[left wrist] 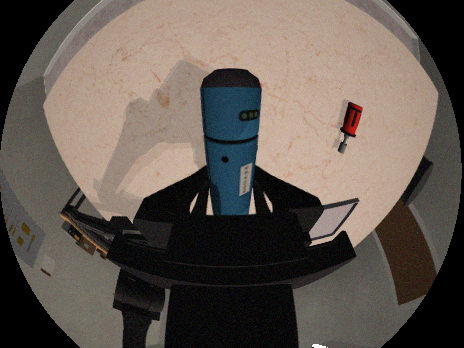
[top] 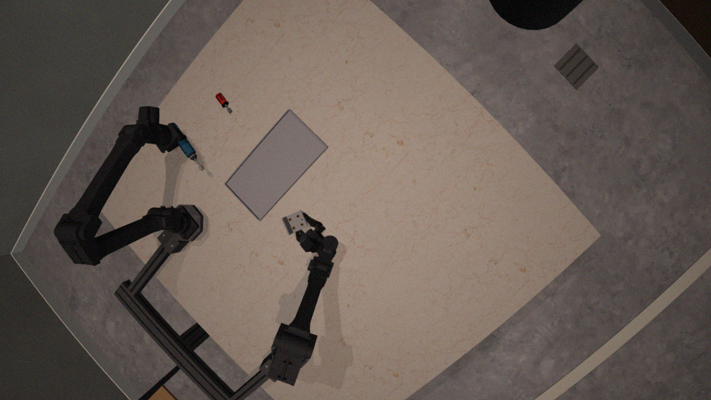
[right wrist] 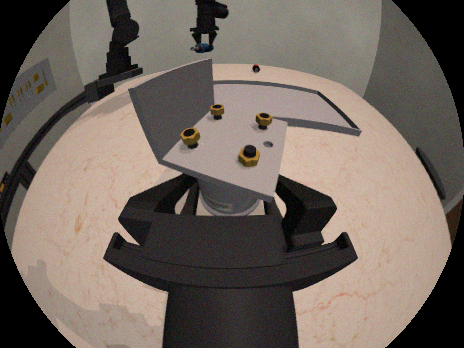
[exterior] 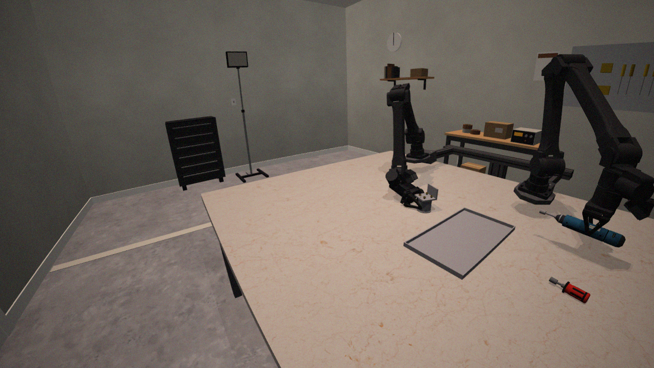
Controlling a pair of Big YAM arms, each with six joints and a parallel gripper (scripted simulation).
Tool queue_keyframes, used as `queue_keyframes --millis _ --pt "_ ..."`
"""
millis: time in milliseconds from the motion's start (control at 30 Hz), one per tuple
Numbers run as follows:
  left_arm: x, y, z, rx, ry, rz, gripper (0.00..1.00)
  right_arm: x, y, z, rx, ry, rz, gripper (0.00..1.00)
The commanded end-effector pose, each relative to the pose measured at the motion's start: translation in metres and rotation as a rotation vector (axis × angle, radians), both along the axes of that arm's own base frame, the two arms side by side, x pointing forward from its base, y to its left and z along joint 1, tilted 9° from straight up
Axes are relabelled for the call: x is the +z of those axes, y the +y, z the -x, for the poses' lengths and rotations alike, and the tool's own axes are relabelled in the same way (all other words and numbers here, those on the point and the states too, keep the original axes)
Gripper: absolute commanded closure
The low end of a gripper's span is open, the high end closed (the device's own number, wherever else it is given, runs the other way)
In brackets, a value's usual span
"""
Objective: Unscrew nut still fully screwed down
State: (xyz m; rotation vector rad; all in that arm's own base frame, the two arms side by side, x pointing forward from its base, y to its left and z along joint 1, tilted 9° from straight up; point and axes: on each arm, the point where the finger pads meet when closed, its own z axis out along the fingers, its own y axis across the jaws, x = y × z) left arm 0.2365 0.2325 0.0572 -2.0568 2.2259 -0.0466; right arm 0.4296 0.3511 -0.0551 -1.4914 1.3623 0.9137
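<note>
The grey joint module (exterior: 425, 206) (right wrist: 227, 200) stands upright on the table with the L-shaped bracket (top: 286, 226) (exterior: 432, 192) (right wrist: 225, 137) on top. In the right wrist view three brass nuts (right wrist: 190, 136) (right wrist: 217, 110) (right wrist: 264, 119) sit high on their studs. The near nut (right wrist: 249, 158) sits flat on the bracket, its stud poking out. My right gripper (right wrist: 230, 171) is shut on the module below the bracket. My left gripper (exterior: 590, 230) (left wrist: 230, 171) is shut on the blue electric nut driver (top: 187, 148) (exterior: 571, 222) (left wrist: 231, 120) (right wrist: 203, 48), held nearly level above the table, away from the module.
A shallow grey tray (top: 276, 164) (exterior: 460, 242) (right wrist: 300, 102) lies between the module and the red hand driver (top: 221, 100) (exterior: 576, 292) (left wrist: 352, 119) (right wrist: 256, 68), which lies on the table. The bracket's upright plate stands on the side away from the flat nut.
</note>
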Motion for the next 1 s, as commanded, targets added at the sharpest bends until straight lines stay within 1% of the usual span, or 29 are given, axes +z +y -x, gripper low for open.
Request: queue_keyframes --millis 0,233,400,800,967 --pt "0.039 0.022 -0.015 -0.004 -0.059 -0.061 0.58 0.008 0.004 -0.006 0.001 -0.024 -0.011 0.41" --pt "0.051 0.021 -0.013 -0.004 -0.060 -0.062 0.58 0.008 0.004 -0.006 0.001 -0.024 -0.011 0.41" --pt "0.051 0.020 -0.014 -0.007 -0.060 -0.062 0.58 0.008 0.004 -0.006 0.001 -0.024 -0.011 0.41" --pt "0.072 0.018 -0.010 -0.004 -0.061 -0.063 0.58 0.008 0.004 -0.006 0.001 -0.024 -0.011 0.41" --pt "0.072 0.018 -0.011 -0.007 -0.061 -0.063 0.58 0.008 0.004 -0.006 0.001 -0.024 -0.011 0.41"
